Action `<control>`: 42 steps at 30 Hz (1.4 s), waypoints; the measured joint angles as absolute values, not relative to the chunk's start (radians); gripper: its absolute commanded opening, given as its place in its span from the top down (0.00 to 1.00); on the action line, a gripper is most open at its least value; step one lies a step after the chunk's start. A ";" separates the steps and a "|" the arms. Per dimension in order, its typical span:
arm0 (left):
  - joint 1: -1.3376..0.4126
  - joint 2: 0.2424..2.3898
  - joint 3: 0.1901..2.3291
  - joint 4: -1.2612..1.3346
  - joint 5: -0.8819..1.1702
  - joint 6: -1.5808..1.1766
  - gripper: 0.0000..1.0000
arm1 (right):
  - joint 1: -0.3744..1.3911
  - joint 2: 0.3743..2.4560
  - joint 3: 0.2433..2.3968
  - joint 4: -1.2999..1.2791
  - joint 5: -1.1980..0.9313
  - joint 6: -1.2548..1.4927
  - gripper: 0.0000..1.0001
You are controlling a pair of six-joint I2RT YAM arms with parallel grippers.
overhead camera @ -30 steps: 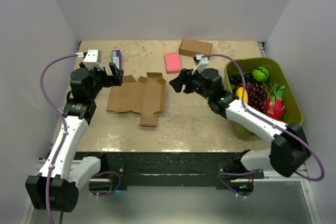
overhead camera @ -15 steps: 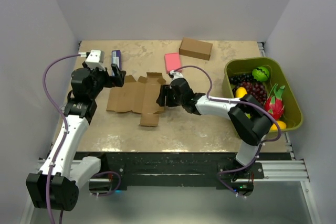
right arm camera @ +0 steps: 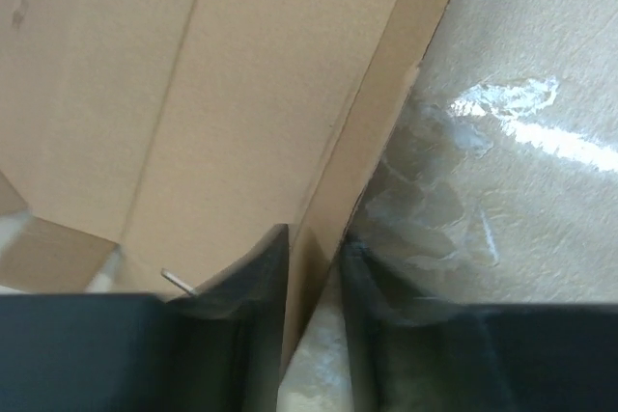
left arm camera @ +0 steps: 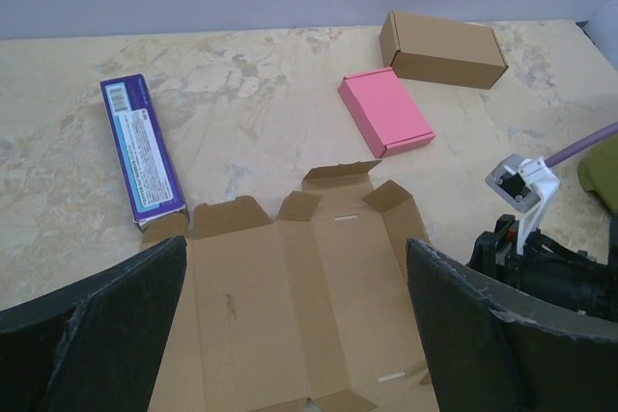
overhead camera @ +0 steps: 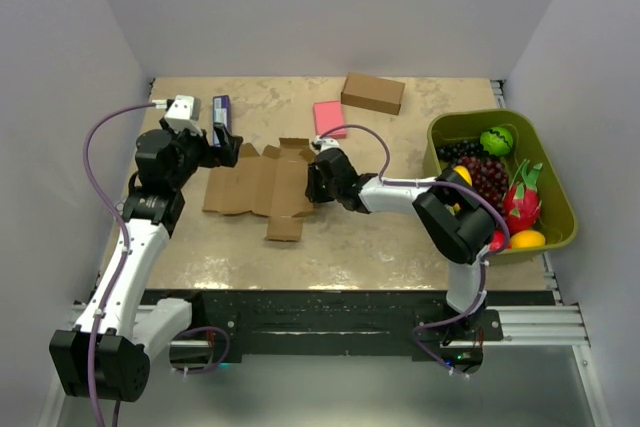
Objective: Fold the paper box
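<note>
Now the right gripper [overhead camera: 312, 185] is down at table level, and its jaws have drawn in on the near side flap of the paper box [overhead camera: 260, 185]. The wrist view shows that flap [right arm camera: 311, 277] standing up between the two dark fingers [right arm camera: 253, 306], which look nipped on it, one on each face. The rest of the cut-out lies flat on the table, stretching away beyond those fingertips.

Across the sheet, the left gripper [overhead camera: 225, 144] hovers with its jaws spread wide and holds nothing. The cardboard lies just below and ahead of its fingertips.

A second ago the right gripper hung in the air, well clear of the cardboard's edge, with its fingers much wider apart. Half a second ago it had reached that edge. The narrowing onto the flap is the newest change. The left arm has hardly shifted and the sheet has not moved.

By my reading, this is the first hold of the fold: no panel is raised yet, and lifting this flap along its crease comes next.
</note>
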State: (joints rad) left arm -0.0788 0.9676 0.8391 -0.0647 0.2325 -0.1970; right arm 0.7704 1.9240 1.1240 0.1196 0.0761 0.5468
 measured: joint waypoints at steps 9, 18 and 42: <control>-0.079 0.968 0.829 0.002 0.337 -0.197 0.00 | 0.770 1.840 1.151 0.036 0.052 0.339 1.00; -0.079 0.955 0.818 0.068 0.579 -0.147 0.00 | 0.769 1.724 1.446 -0.337 -0.085 -0.097 1.00; -0.079 0.899 0.821 -0.072 0.677 0.099 0.00 | 0.746 1.454 1.633 -0.829 -0.203 -0.357 1.00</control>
